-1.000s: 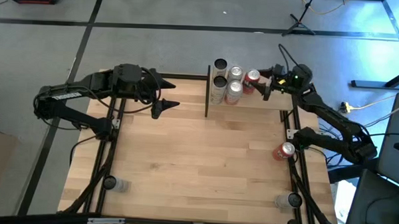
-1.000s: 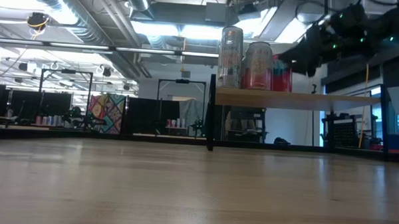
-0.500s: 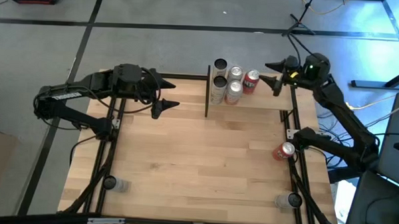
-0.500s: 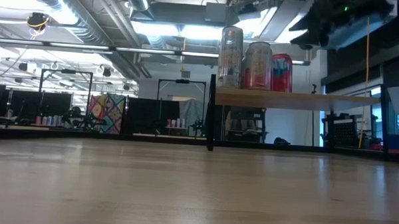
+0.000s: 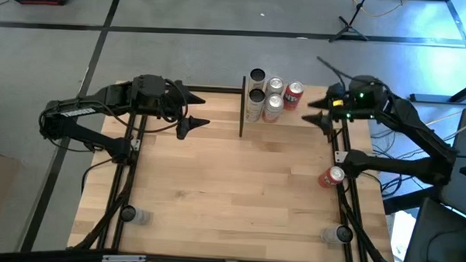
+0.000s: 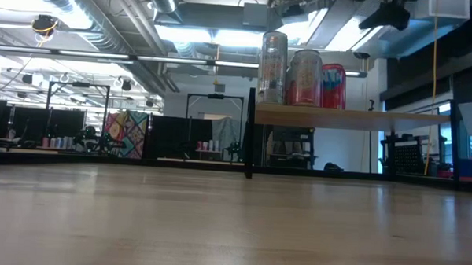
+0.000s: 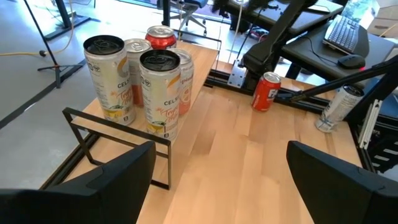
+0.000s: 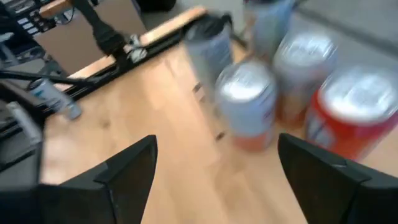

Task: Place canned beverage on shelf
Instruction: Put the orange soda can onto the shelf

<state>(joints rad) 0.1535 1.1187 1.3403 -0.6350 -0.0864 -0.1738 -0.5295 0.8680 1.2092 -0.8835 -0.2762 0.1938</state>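
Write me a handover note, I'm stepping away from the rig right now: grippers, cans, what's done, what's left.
Right gripper: open, empty, beside the shelf's right end, clear of the cans.
Left gripper: open, empty, waiting over the table's left rear.
Shelf: five cans upright on it at the table's back edge; the red can is the rightmost.
Loose can: red, at the table's right edge near the right arm's base.
Done: the red can stands on the shelf, released.
Left: probably fetch the loose can and shelve it; there looks to be room to the right of the group.
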